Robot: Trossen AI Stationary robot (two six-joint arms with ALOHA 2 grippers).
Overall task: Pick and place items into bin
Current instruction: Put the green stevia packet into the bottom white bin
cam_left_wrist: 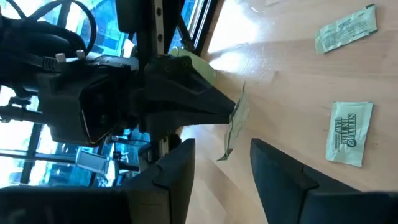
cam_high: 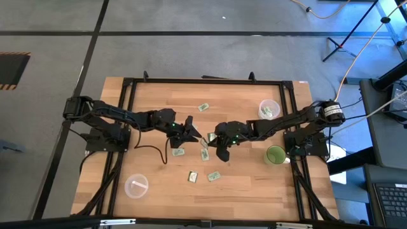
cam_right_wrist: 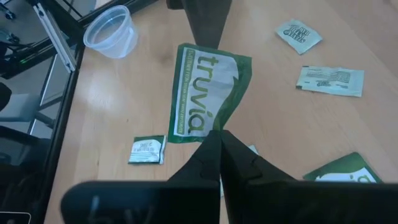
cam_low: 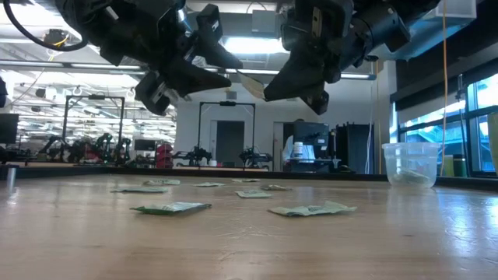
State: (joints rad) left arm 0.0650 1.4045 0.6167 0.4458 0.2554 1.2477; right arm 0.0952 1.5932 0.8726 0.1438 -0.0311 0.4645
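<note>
Right gripper (cam_right_wrist: pixel 217 140), pressed together on a green packet (cam_right_wrist: pixel 205 93), faces the spread left gripper (cam_left_wrist: pixel 221 165) at nine o'clock, apparently a handover: release only once gripped.

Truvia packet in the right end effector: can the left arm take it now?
Probably yes. The left end effector is open, facing the packet pinched by the right end effector; nothing lies between.

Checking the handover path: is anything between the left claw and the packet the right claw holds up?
Nothing visible. The right claw pinches the Truvia packet above the table, and the left claw is open right before it, with only air between.
</note>
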